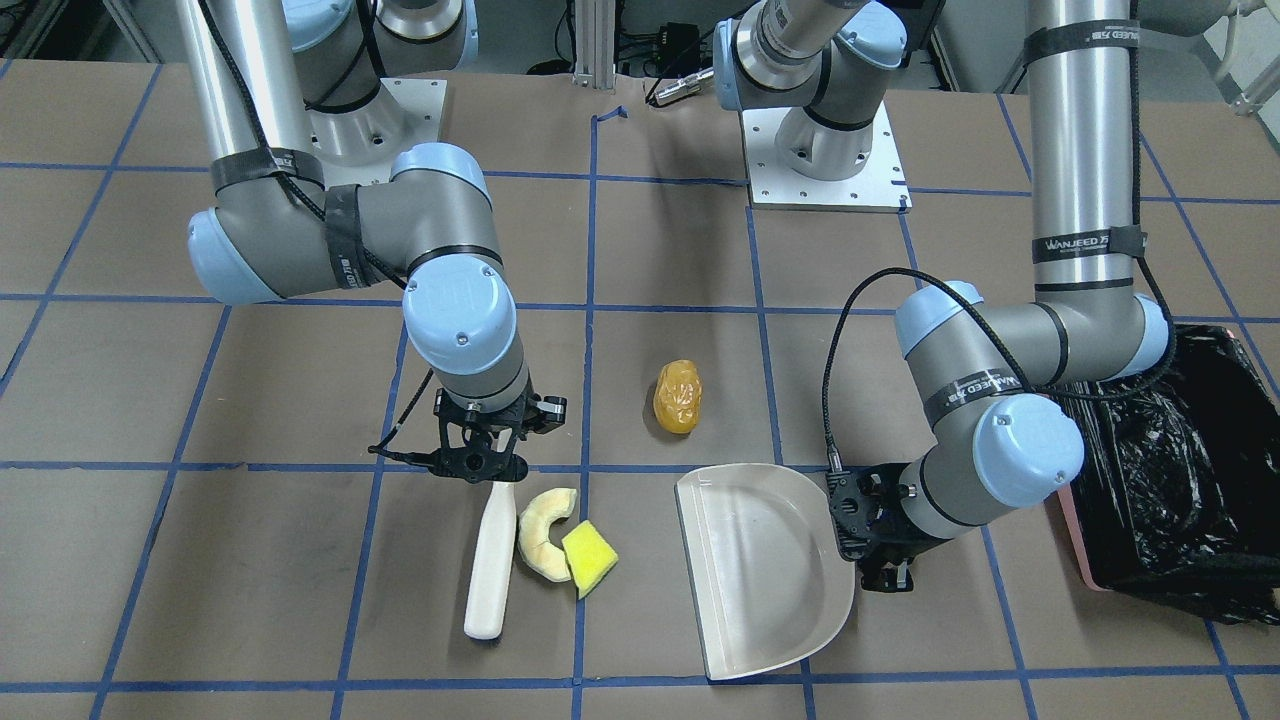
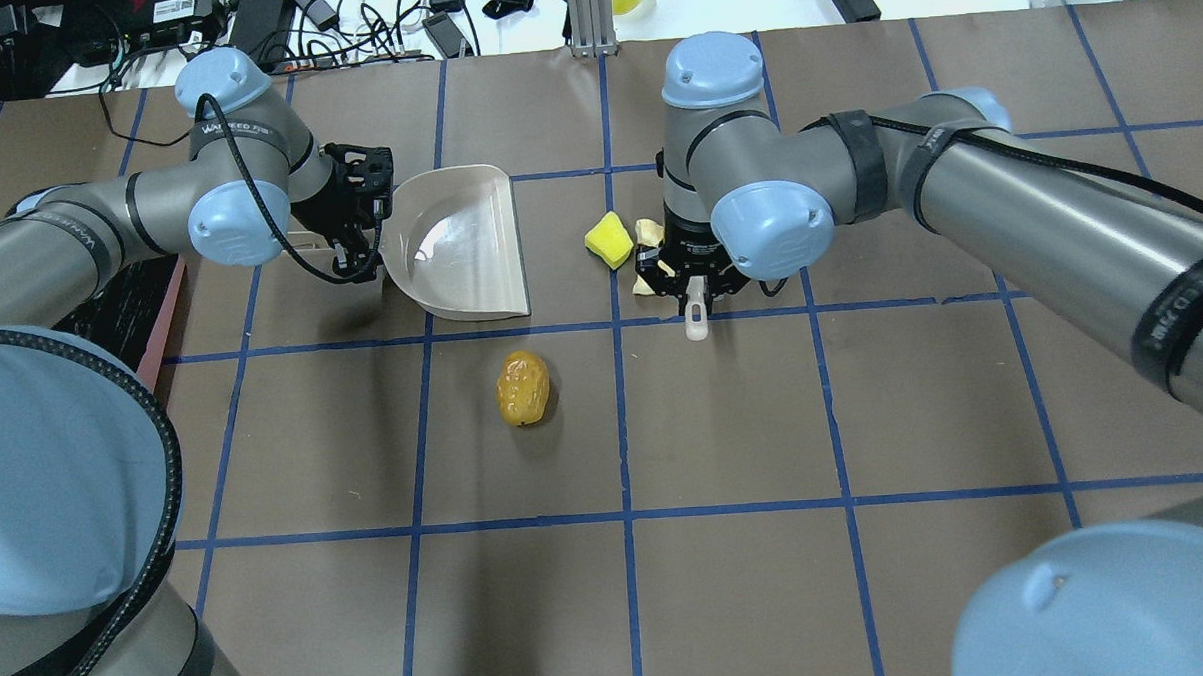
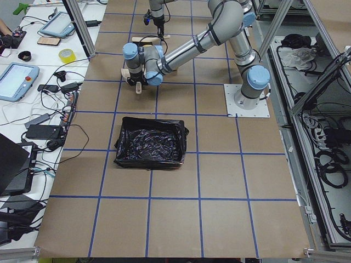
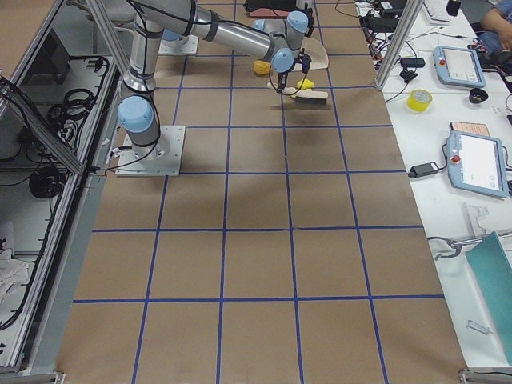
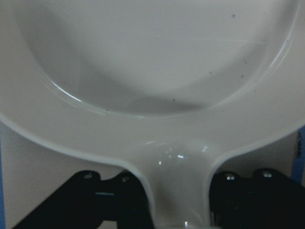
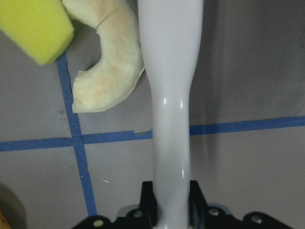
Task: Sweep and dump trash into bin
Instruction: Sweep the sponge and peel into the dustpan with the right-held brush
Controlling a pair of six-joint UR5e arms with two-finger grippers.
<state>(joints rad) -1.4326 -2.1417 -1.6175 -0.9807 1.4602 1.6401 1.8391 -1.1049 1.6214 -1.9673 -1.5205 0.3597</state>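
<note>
Table (image 1: 250, 600): bin (image 1: 1190, 450), dustpan (image 1: 770, 580), lump (image 1: 677, 397), crescent slice (image 1: 540, 535), wedge (image 1: 589, 556).

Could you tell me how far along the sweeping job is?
Done: left end effector grips the dustpan, right end effector the white sweeper. In hand: sweeper is beside the crescent slice and yellow wedge. Left: sweeping those and the orange lump into the empty dustpan, then dumping into the bin.

Beige dustpan (image 1: 760, 580) and white handle (image 1: 490, 570): smooth glossy plastic, catching highlights. That orange lump (image 1: 678, 397) shines glossy; yellow wedge (image 1: 588, 556) matt and spongy, pale slice (image 1: 535, 540) dull and rough. The black bag (image 1: 1190, 470) is crinkled shiny plastic, on a matt brown paper-like table (image 1: 200, 400).
</note>
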